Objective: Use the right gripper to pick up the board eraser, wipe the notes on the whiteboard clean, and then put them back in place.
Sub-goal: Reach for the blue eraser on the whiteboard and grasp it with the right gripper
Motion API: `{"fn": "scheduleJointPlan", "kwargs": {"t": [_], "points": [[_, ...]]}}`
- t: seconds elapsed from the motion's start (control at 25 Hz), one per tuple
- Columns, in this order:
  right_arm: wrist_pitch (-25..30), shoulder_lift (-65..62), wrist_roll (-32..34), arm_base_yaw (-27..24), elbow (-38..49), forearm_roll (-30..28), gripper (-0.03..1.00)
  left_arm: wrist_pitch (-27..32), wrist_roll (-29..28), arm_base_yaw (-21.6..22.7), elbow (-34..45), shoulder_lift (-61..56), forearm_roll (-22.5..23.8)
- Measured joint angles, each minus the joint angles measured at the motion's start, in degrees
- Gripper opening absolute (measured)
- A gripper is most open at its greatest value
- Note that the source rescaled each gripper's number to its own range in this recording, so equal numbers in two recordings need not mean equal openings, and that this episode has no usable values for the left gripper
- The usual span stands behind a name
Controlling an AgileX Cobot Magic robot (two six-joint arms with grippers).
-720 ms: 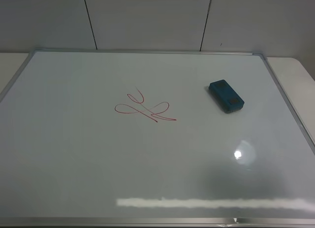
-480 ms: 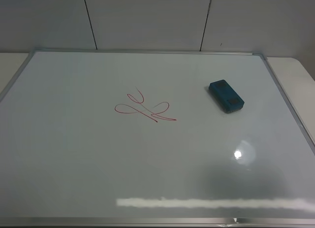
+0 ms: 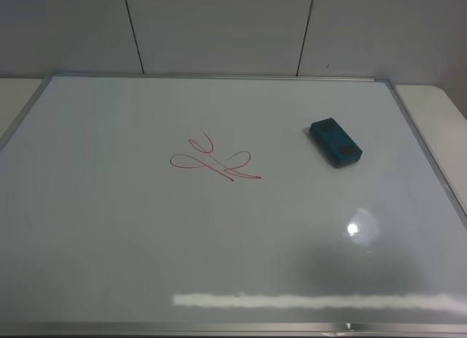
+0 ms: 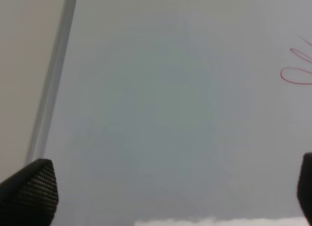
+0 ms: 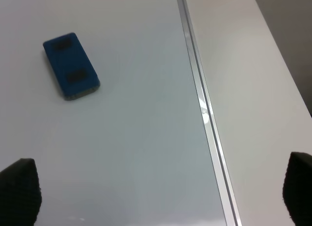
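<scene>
The whiteboard (image 3: 109, 228) lies flat and fills most of the exterior high view. The red notes (image 3: 216, 161) sit left of its middle. The teal-blue board eraser (image 3: 336, 141) lies on the board at the right, apart from the notes. No gripper shows in the exterior high view. In the right wrist view the eraser (image 5: 71, 65) lies well ahead of my right gripper (image 5: 158, 199), whose fingertips (image 5: 19, 189) stand wide apart with nothing between them. In the left wrist view my left gripper (image 4: 168, 192) is open and empty over the bare board, with part of the notes (image 4: 296, 70) at the picture's edge.
The board's silver frame (image 3: 427, 144) runs along its right side, with a pale table surface (image 3: 438, 108) beyond it. It also shows in the right wrist view (image 5: 202, 109). A grey panelled wall (image 3: 219, 28) stands behind the board.
</scene>
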Motion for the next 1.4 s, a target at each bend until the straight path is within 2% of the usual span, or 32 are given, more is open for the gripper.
{"fn": "scheduleJointPlan", "kwargs": {"t": [0.12, 0.32, 0.44, 0.64, 0.76, 0.88, 1.04, 1.4], "points": [[0.07, 6.37, 0.00, 0.00, -2.86, 1.00, 1.00, 0.00, 0.00, 0.00, 0.00, 0.00, 0.00], [0.59, 26.33, -2.23, 0.00, -9.94, 3.13, 1.00, 0.00, 0.00, 0.00, 0.00, 0.00, 0.00], [0.30, 40.07, -7.32, 0.00, -16.12, 5.94, 1.00, 0.00, 0.00, 0.00, 0.00, 0.00, 0.00], [-2.56, 63.74, -18.95, 0.00, -27.06, 14.79, 1.00, 0.00, 0.00, 0.00, 0.00, 0.00, 0.00], [-4.11, 75.12, -23.96, 0.00, -32.97, 20.39, 1.00, 0.00, 0.00, 0.00, 0.00, 0.00, 0.00], [-4.43, 84.03, -28.92, 0.13, -38.37, 23.57, 1.00, 0.00, 0.00, 0.00, 0.00, 0.00, 0.00], [-6.04, 92.81, -31.86, 2.59, -44.08, 22.57, 1.00, 0.00, 0.00, 0.00, 0.00, 0.00, 0.00], [-13.07, 105.59, -30.40, 11.03, -48.19, 15.19, 1.00, 0.00, 0.00, 0.00, 0.00, 0.00, 0.00]]}}
